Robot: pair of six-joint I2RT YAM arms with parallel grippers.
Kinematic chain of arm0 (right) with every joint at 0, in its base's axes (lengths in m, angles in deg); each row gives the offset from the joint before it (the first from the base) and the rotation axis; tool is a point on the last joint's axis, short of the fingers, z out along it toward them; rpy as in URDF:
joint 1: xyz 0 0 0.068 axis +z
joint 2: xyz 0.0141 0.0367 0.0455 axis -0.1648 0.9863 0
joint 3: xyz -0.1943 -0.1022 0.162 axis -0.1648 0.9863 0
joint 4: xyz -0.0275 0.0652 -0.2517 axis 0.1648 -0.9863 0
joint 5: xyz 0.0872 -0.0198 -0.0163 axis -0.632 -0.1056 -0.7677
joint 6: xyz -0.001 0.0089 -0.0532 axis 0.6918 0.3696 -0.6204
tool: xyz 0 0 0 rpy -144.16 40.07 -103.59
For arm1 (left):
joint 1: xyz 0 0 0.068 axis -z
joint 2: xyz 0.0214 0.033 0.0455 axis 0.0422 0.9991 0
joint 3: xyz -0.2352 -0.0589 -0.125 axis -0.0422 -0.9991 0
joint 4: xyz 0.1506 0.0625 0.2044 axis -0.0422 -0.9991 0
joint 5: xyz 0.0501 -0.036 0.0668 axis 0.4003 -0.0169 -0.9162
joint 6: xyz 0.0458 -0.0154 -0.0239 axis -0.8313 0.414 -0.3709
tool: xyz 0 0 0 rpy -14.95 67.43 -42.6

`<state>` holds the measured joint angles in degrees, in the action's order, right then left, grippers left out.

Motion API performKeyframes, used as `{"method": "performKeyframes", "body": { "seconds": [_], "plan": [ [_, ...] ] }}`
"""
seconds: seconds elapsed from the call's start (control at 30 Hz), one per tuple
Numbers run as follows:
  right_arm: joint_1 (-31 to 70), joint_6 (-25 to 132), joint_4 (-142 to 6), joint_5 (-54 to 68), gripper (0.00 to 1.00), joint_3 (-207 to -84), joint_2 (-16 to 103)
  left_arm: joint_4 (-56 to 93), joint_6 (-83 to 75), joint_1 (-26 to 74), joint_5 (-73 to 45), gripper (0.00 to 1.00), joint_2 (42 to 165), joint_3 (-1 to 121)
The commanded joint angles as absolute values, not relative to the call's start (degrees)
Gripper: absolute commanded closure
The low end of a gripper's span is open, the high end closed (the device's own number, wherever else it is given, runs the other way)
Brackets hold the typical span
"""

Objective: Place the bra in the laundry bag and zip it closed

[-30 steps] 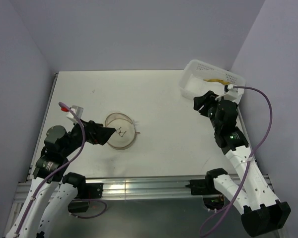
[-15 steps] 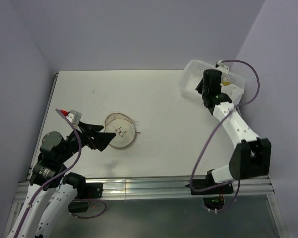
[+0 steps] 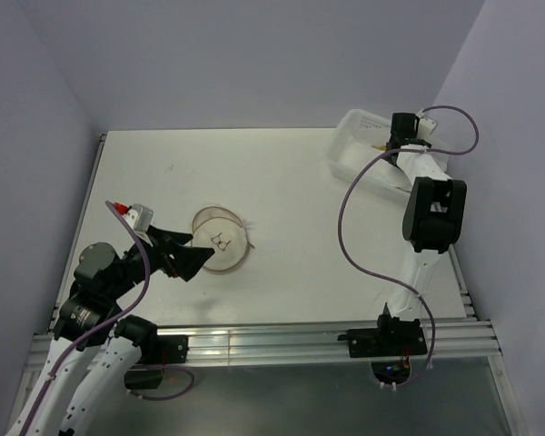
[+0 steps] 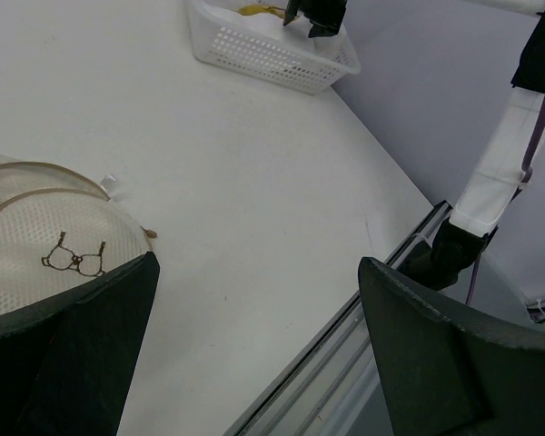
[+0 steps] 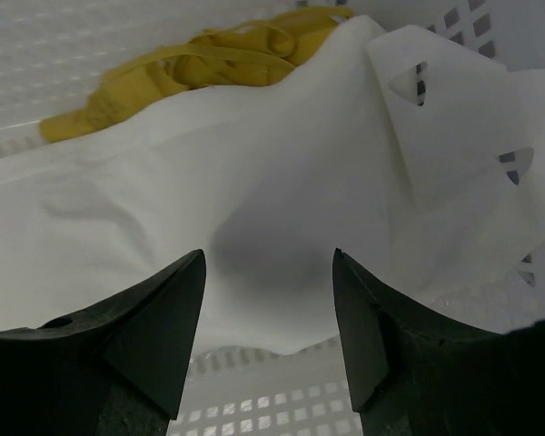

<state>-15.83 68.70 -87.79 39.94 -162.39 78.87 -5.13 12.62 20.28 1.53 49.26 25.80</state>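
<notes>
step: We're at the very start, the pick. The right claw (image 5: 268, 263) is down inside the white basket (image 3: 349, 165) at the far right corner of the surface (image 3: 291, 195), going for the bra (image 5: 209, 59).
right claw: Fingers spread apart, nothing between them. It hangs over a crumpled white cloth (image 5: 254, 182), not over the bra.
bra: A bunched-up yellow heap at the back of the basket, partly tucked behind that cloth and well apart from the bag.
next move: We reckon the claw needs to go further forward, past the cloth, and pinch only yellow fabric. Grabbing the cloth along with it looks like the main risk.
left claw (image 4: 257, 265): Also wide apart and empty, waiting just beside the laundry bag (image 3: 220, 239). It doesn't touch the rim.
bag: Sits left of centre with the mesh flap facing up and a brown emblem (image 4: 73, 261) on top. We can't tell how far it's unzipped.
surface: Plain white and matte, with a metal rail (image 3: 254, 341) along the near edge.
room: Pale lilac-grey walls close in on three sides, and a purple cable (image 3: 345, 227) loops off the right arm.
</notes>
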Motion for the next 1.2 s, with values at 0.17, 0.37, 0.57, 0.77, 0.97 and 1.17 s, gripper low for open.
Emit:
{"method": "performKeyframes", "body": {
  "seconds": [0.17, 0.37, 0.57, 0.77, 0.97, 1.17],
  "plan": [
    [-17.75, 65.82, -91.18, 40.62, 0.35, -168.14, 84.83, -3.82, 11.90, 20.43, 1.40, 0.02, 51.30, 26.31],
    [-17.75, 65.38, -88.03, 38.33, 0.81, -166.04, 84.76, -3.65, 11.90, 20.43, 1.75, 0.03, 52.44, 26.23],
    [-16.87, 62.31, -78.98, 39.29, 1.00, -158.57, 73.53, -3.30, 11.55, 19.91, 2.19, 0.03, 52.97, 26.31],
    [-12.66, 60.81, -67.28, 39.65, 1.00, -148.03, 58.07, -3.03, 11.37, 19.29, 3.24, 0.04, 53.15, 26.32],
    [-3.36, 60.72, -62.44, 43.33, 1.00, -142.84, 44.36, -2.86, 11.20, 19.20, 3.68, 0.04, 53.32, 26.31],
    [7.28, 67.46, -65.07, 46.95, 1.00, -138.01, 30.56, -2.51, 11.37, 19.20, 4.38, 0.04, 54.20, 26.14]
  ]
}}
